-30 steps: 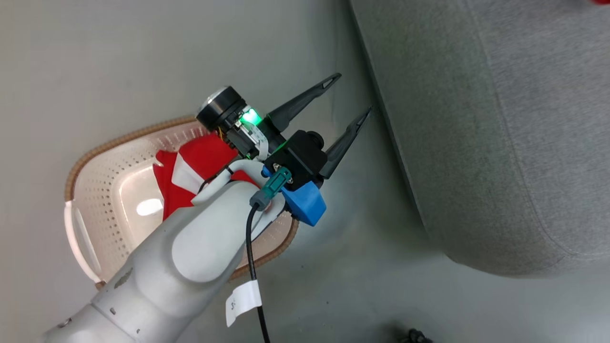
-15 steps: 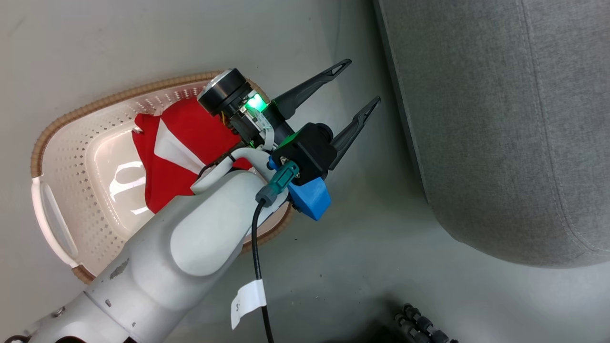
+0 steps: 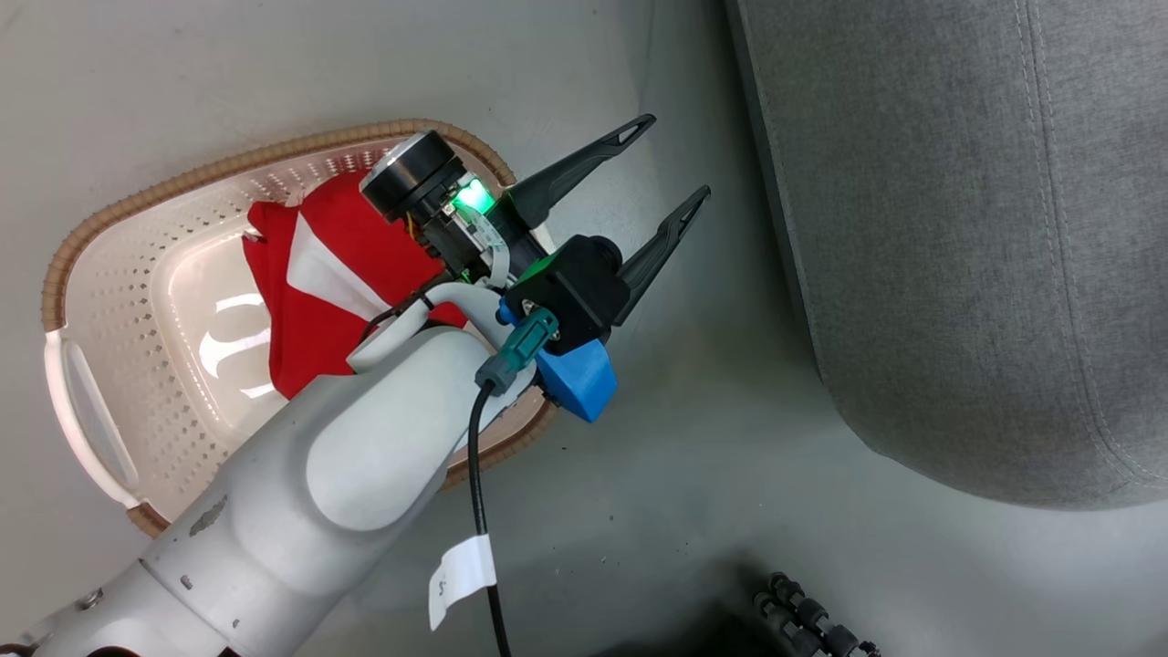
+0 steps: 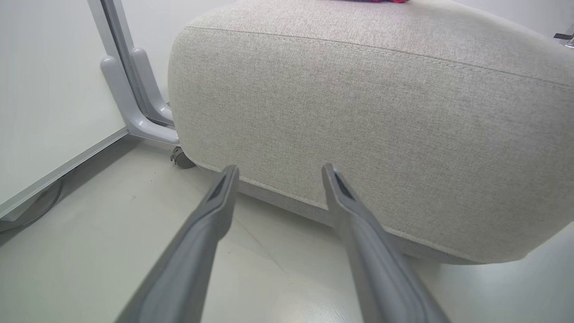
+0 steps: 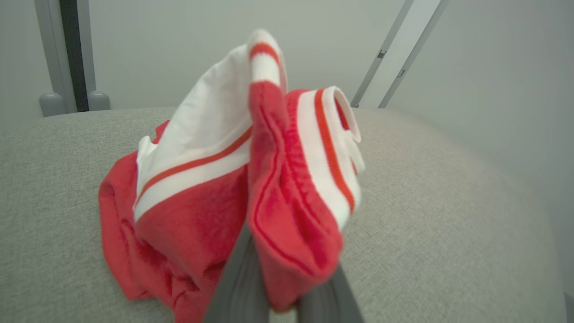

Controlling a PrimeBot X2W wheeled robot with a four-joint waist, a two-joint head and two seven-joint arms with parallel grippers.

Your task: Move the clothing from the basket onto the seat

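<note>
I count two red garments: one garment down in the basket, the other garment on the seat, my right gripper pinched tight on it. My left gripper hangs spread wide, empty, between basket and seat.

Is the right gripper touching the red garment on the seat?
Touching. The right wrist view shows the right gripper shut on a fold of the red garment, which bulges up from between the closed gripper.

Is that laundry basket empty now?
Not empty: a red-and-white garment lies crumpled inside the basket, on its floor.
</note>
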